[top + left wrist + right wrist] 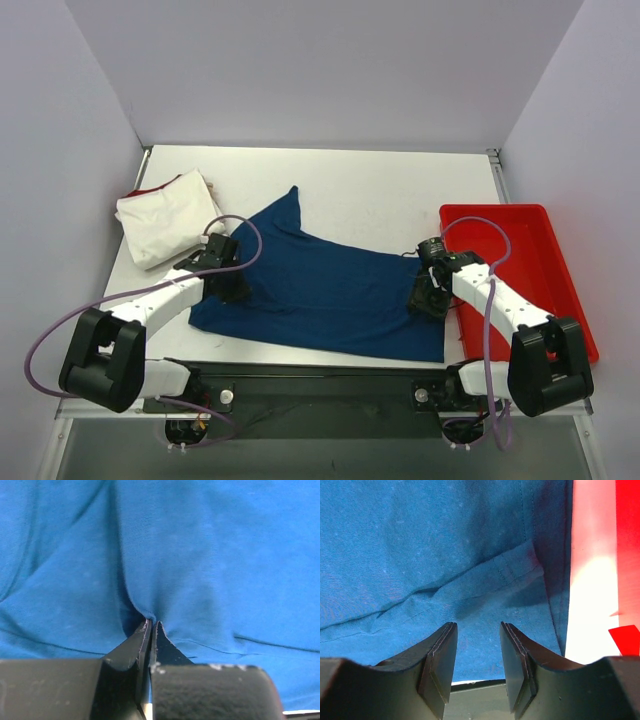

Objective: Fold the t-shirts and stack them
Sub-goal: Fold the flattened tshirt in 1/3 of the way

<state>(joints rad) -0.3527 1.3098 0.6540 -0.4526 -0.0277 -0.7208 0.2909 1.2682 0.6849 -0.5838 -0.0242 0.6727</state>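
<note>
pinching a pucker of the large dark teal-blue cloth t-shirt (330, 295), the left claw (151, 626) is clenched at its left edge. the right claw (477, 630) hangs released over the right hem. the shirt lies spread lengthwise between both arms. farther left, the folded cream-white cloth t-shirt with a red edge (165, 215) rests on the white tabletop (400, 190).

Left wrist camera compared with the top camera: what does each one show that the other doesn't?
Only the left wrist view shows that the left gripper is shut, pinching a ridge of the blue shirt that puckers up between its fingers. Only the top view shows the roughly folded cream-white shirt at the far left of the table, the red tray on the right, and the right gripper at the blue shirt's right edge. Both show the blue shirt with the left gripper on it.
</note>
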